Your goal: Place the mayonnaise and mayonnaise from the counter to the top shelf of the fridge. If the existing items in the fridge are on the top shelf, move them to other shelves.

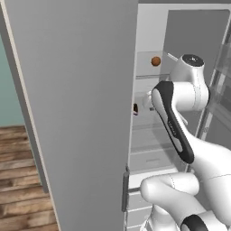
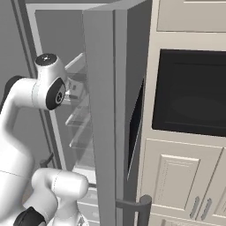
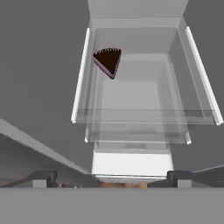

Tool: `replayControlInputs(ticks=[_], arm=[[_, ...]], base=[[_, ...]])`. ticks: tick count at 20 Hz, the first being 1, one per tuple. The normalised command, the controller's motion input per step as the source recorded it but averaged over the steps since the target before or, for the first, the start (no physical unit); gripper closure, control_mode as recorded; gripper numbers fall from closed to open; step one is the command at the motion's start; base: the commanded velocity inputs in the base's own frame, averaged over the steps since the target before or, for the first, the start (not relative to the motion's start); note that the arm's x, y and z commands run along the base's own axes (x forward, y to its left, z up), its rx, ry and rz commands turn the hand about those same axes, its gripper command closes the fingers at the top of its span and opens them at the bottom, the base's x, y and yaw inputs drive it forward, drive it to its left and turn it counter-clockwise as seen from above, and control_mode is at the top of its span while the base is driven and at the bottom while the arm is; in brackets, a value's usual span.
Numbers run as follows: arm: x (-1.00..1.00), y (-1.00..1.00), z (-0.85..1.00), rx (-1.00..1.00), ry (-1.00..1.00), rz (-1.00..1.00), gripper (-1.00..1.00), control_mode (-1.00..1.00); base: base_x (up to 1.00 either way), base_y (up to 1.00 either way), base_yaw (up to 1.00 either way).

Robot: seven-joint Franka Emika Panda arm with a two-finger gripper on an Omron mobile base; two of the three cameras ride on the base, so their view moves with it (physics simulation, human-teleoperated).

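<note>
Fingertips of the gripper sit spread wide apart with nothing between them, looking down into the open fridge.

Dark pink-tinged wedge lies on a lower glass shelf at its back left corner; orange-brown ball rests on the shelf above it, behind the grey door.

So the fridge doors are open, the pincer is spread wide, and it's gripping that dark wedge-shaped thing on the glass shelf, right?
Not gripping. In the hand view the pincer is spread wide with nothing between its tips, and the dark, pink-edged wedge lies untouched on a clear glass shelf inside the open fridge.
</note>
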Motion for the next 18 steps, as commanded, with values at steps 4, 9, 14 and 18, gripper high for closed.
replayControlInputs(ticks=[4,9,14,18], arm=[[0.0,0.0,0.0,0.0,0.0,0.0,-1.0,1.0],[0.04,-0.09,0.23,0.04,-0.11,0.0,-1.0,-1.0],[0.02,-0.25,0.64,0.12,-0.22,-0.03,-1.0,-1.0],[0.31,-0.24,0.64,0.07,-0.13,-0.07,-1.0,-1.0]], base=[[0.62,-0.15,-0.04],[0.18,-0.02,-0.01],[0.0,0.0,0.0],[0.0,0.0,0.0]])
